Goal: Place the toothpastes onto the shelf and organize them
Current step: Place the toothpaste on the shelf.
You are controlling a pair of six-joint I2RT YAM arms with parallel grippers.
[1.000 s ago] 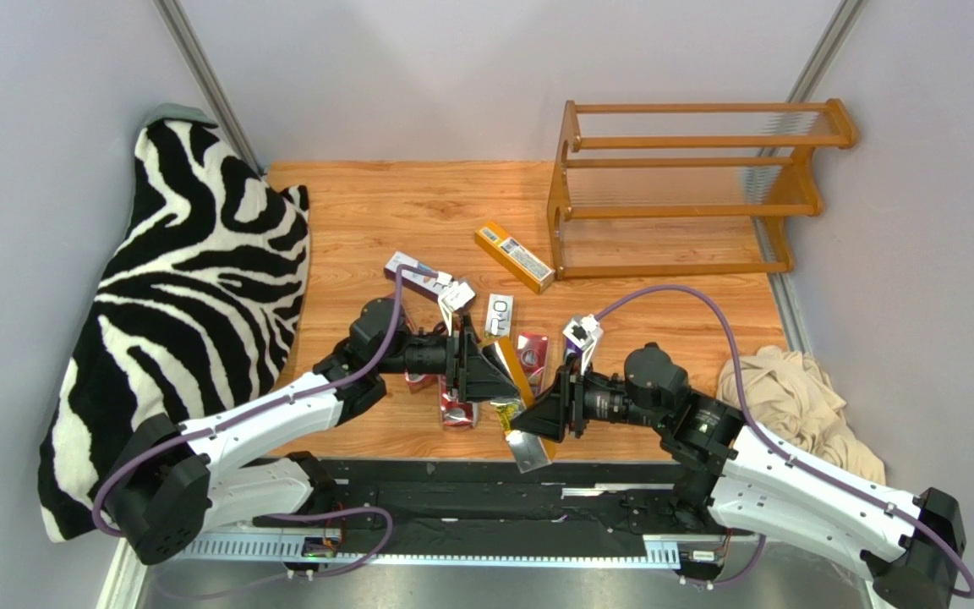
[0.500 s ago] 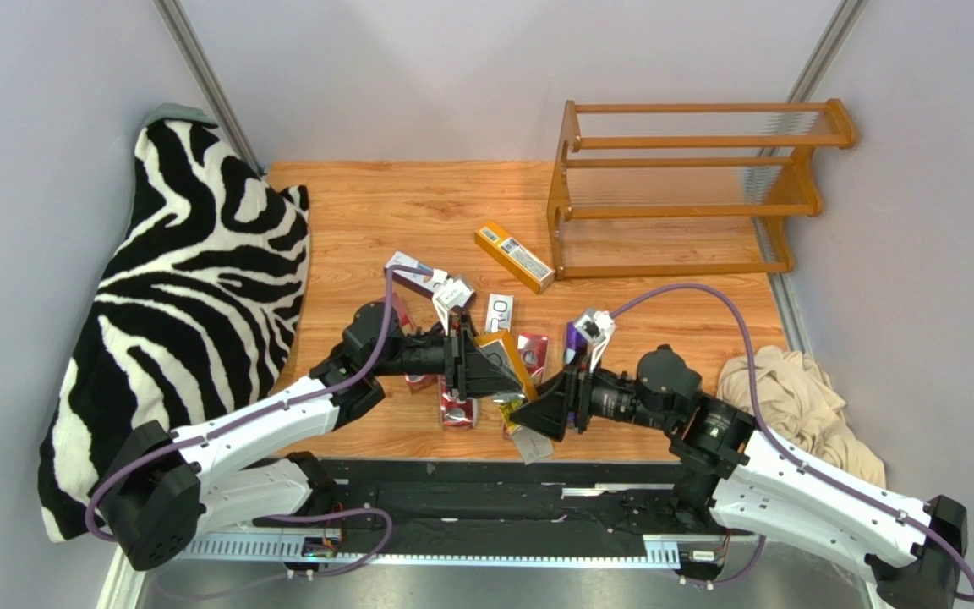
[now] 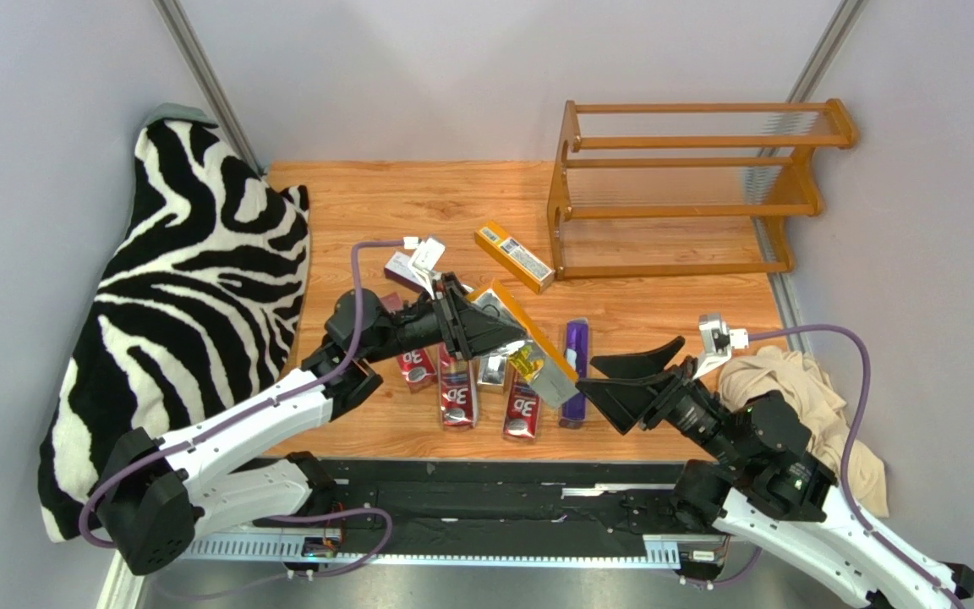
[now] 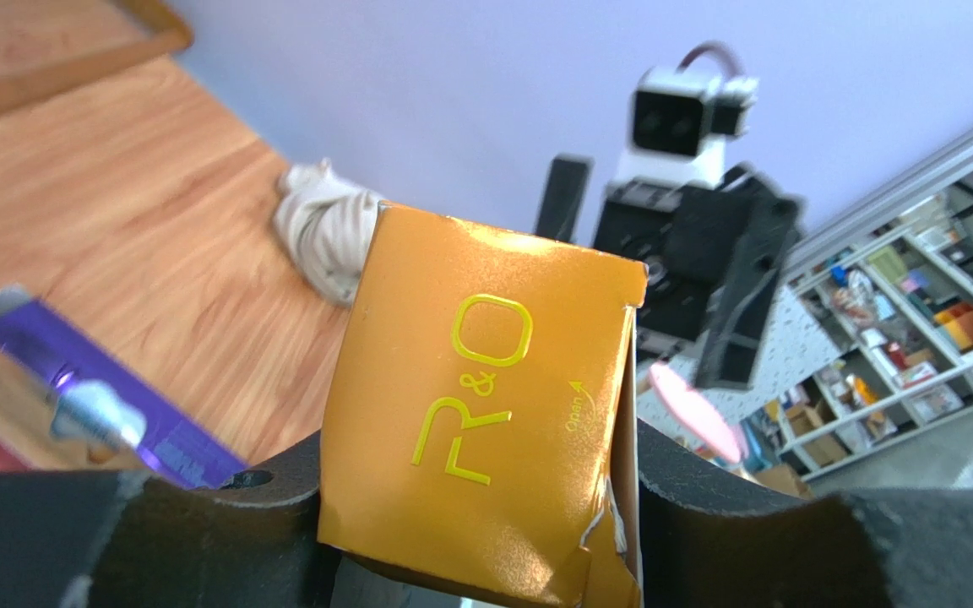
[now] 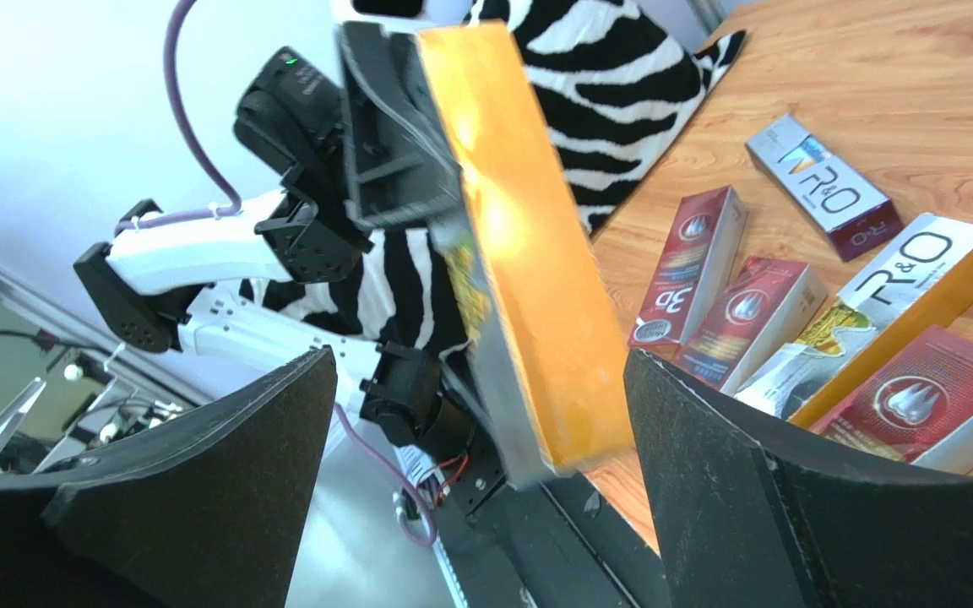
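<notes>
My left gripper (image 3: 495,333) clamps an orange carton (image 3: 537,360), tilted.
My right gripper (image 3: 617,377) faces it nearby, jaws spread wide.

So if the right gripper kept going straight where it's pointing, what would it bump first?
Probably the orange carton the left gripper holds up; it's dead ahead in the right wrist view, depth unclear.

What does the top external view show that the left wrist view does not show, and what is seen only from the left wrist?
Only the top external view: most of the shelf, a second orange carton lying near it, and the zebra cloth. Only the left wrist view: the R&O print on the end of the orange carton. Both: that orange carton held in the left gripper, the purple carton, the beige cloth and the right gripper.
</notes>
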